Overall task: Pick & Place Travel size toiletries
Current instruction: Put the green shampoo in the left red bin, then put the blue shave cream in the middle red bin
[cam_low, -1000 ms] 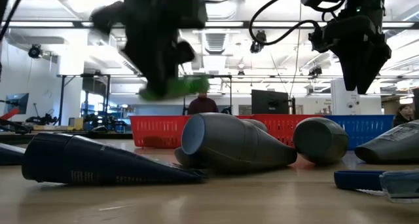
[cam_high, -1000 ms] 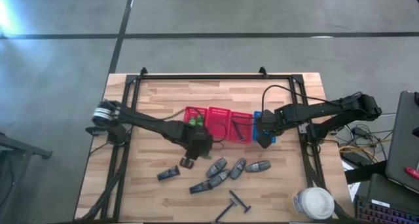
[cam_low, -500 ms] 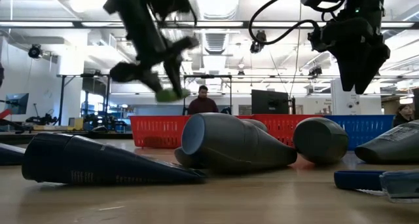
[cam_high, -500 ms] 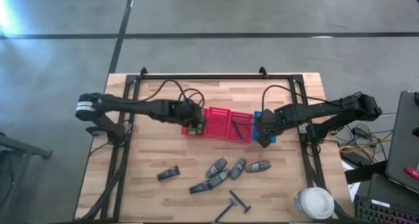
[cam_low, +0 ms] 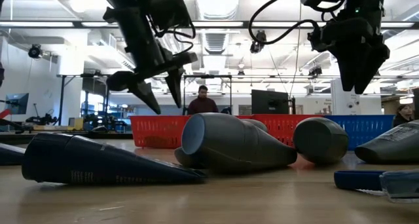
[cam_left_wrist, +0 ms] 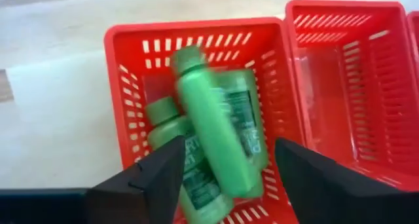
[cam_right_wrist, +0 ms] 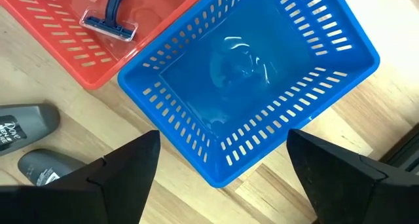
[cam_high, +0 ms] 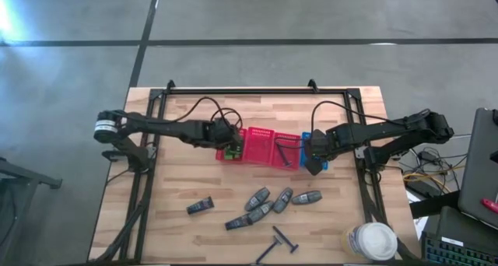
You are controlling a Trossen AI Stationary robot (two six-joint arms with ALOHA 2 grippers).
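Observation:
My left gripper (cam_left_wrist: 226,178) hangs open above the leftmost red basket (cam_left_wrist: 131,73), touching nothing. In that basket a green bottle (cam_left_wrist: 213,126) lies slanted on top of two other green bottles (cam_left_wrist: 167,129). My right gripper (cam_right_wrist: 219,165) is open and empty above the blue basket (cam_right_wrist: 249,73). Several grey tubes (cam_high: 282,197) and two black razors (cam_high: 284,239) lie on the near part of the table. Another razor (cam_right_wrist: 111,18) lies in the red basket beside the blue one.
Three red baskets (cam_high: 258,144) and the blue basket stand in a row across the table's middle. A white round-lidded container (cam_high: 372,241) stands at the near right corner. Bare wood (cam_high: 171,180) lies near left. A person (cam_low: 203,103) shows in the room behind.
My left gripper has carried a green bottle from the table's middle toward the far edge, over the leftmost red basket, and has opened and let go. The bottle has dropped onto the bottles in the basket. My right gripper has kept still.

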